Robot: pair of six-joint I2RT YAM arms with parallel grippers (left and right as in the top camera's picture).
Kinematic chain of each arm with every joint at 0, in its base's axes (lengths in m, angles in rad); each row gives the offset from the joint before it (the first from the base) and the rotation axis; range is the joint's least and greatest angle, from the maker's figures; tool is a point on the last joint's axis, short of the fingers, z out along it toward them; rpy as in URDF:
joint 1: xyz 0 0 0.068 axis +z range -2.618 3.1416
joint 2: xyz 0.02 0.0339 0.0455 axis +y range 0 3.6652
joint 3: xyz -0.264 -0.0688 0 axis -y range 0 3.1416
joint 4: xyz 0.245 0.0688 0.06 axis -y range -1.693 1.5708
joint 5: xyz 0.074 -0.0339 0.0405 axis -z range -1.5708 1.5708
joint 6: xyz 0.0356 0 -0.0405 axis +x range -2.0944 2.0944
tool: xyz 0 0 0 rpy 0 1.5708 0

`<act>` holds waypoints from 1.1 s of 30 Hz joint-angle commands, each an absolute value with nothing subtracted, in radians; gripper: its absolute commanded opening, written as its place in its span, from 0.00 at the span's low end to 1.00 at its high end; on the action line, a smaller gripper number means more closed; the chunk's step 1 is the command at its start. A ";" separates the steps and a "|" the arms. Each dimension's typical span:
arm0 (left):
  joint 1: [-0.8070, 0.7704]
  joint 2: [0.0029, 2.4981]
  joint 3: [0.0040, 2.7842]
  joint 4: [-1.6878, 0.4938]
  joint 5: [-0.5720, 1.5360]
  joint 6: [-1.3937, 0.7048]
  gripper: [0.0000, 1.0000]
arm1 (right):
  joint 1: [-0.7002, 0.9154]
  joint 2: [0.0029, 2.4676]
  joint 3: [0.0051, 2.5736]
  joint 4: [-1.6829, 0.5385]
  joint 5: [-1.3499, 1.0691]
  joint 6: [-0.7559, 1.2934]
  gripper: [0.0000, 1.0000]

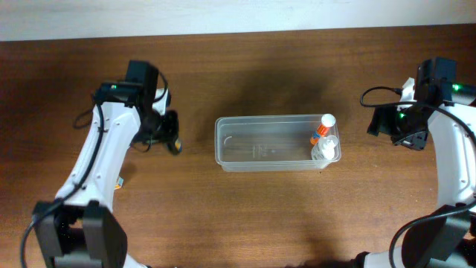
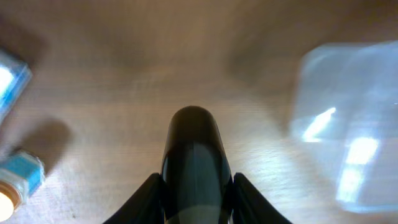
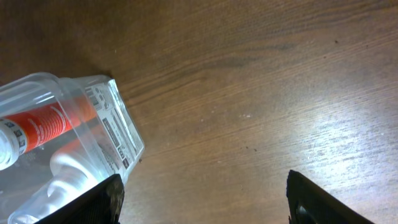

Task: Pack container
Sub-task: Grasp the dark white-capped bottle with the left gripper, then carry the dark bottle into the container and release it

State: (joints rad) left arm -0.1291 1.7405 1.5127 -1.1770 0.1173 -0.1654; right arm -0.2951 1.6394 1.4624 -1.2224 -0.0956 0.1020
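Container [image 1: 260, 151] with tube [image 1: 322, 132], clear bottle [image 1: 324, 151]

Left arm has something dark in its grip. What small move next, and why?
Probably carry the left gripper sideways toward the container and stop above its bare near end. The dark bottle is clamped in its grip, outside the container, while the tube and clear bottle fill the far end.
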 commanded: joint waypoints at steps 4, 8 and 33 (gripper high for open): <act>-0.335 1.657 1.689 -1.179 0.128 -0.263 0.18 | -0.300 1.637 1.463 -1.223 -0.099 0.105 0.76; -0.511 1.674 1.689 -1.101 0.051 -0.337 0.18 | -0.300 1.637 1.463 -1.223 -0.102 0.105 0.76; -0.849 2.115 1.689 -0.636 0.003 -0.407 0.32 | -0.300 1.637 1.463 -1.230 -0.106 0.105 0.75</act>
